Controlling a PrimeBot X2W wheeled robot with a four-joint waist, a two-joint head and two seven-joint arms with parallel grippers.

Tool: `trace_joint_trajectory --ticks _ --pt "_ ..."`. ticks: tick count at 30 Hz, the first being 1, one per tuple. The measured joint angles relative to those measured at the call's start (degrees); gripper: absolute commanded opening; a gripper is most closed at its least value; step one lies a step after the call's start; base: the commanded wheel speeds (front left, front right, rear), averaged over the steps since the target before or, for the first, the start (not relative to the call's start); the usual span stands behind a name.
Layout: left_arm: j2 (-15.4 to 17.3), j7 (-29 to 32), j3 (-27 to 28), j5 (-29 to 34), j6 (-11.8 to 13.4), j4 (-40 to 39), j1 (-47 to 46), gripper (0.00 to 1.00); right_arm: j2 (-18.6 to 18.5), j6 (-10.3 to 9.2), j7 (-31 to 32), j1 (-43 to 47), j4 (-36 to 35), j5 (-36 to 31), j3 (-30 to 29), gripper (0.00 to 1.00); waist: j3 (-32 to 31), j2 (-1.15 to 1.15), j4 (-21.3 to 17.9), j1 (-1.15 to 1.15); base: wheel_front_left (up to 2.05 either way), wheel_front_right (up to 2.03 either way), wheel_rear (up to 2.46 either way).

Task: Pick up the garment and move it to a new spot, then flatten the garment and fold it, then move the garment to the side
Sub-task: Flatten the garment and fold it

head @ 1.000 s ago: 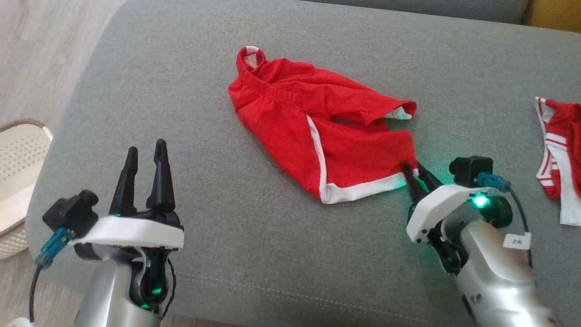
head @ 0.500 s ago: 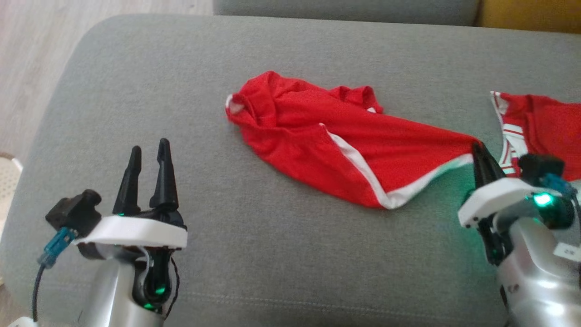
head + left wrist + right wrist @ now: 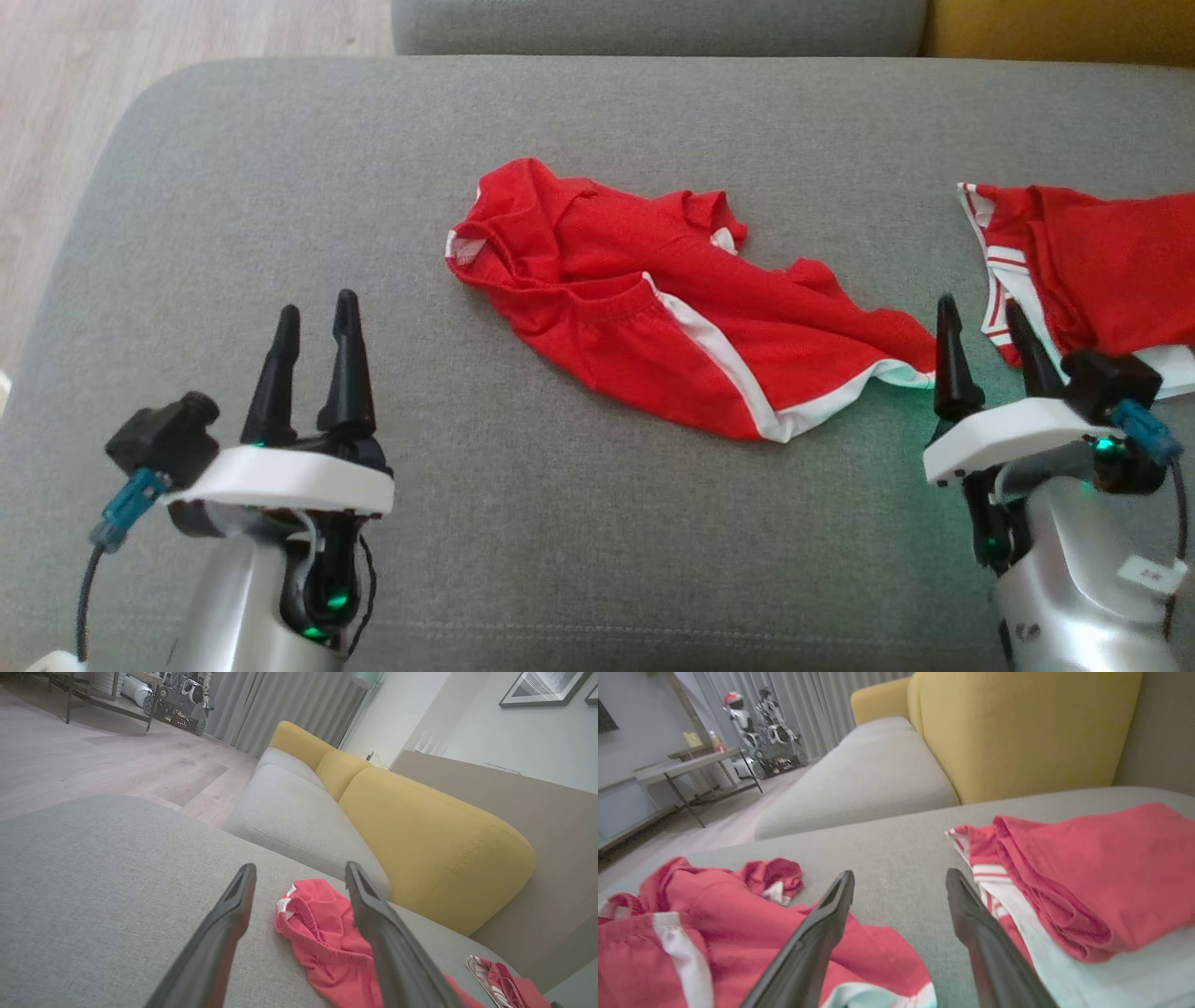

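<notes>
Red shorts with white trim (image 3: 672,308) lie crumpled on the grey sofa cushion (image 3: 560,523), waistband toward the left, white hem toward the lower right. In the right wrist view the shorts (image 3: 714,924) lie at the lower left, in the left wrist view the shorts (image 3: 322,938) lie just beyond the fingers. My right gripper (image 3: 976,322) stands open just right of the hem, holding nothing. My left gripper (image 3: 317,317) is open at the lower left, well clear of the shorts.
A second red and white garment (image 3: 1083,261) lies folded at the cushion's right edge, close beside my right gripper. Yellow backrests (image 3: 420,830) stand behind the sofa. Wooden floor (image 3: 56,112) lies off the cushion's left edge.
My right gripper pulled the shorts' hem to the right, then let go and now stands open beside it. The shorts have settled crumpled. The camera has shifted; the left arm moved a little.
</notes>
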Motion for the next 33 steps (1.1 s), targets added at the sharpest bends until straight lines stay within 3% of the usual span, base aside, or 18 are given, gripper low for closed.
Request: trace_joint_trajectory --ticks 7,12,16,23,33 --pt "0.05 -0.01 -3.79 0.01 -0.09 1.55 -0.07 1.0 1.1 0.0 -0.83 7.78 -11.2 0.77 1.68 1.0 -0.06 0.0 -2.01 0.0 0.0 0.0 0.0" --pt "0.07 2.55 -10.91 0.07 -1.18 6.33 -3.94 1.0 1.13 0.0 -0.83 9.2 -14.19 0.77 2.36 1.0 1.29 0.0 -4.02 0.0 0.0 0.0 0.0" --pt "0.04 9.51 -14.8 0.13 -1.69 9.45 -11.47 1.0 1.19 0.0 -0.83 8.83 -15.49 1.21 3.68 1.0 2.89 0.0 -5.8 0.0 0.0 0.0 0.0" --pt "0.66 21.45 -16.21 -0.94 -2.02 13.89 -21.73 1.0 1.24 0.0 -0.83 6.74 -15.57 1.78 6.36 1.0 5.04 0.0 -8.77 0.0 0.0 0.0 0.0" --pt "3.77 46.92 -17.25 -7.84 -1.89 19.33 -30.77 1.0 1.25 0.01 -1.0 4.6 -13.46 2.97 9.18 1.0 4.61 0.0 -11.99 0.0 0.0 0.0 0.0"
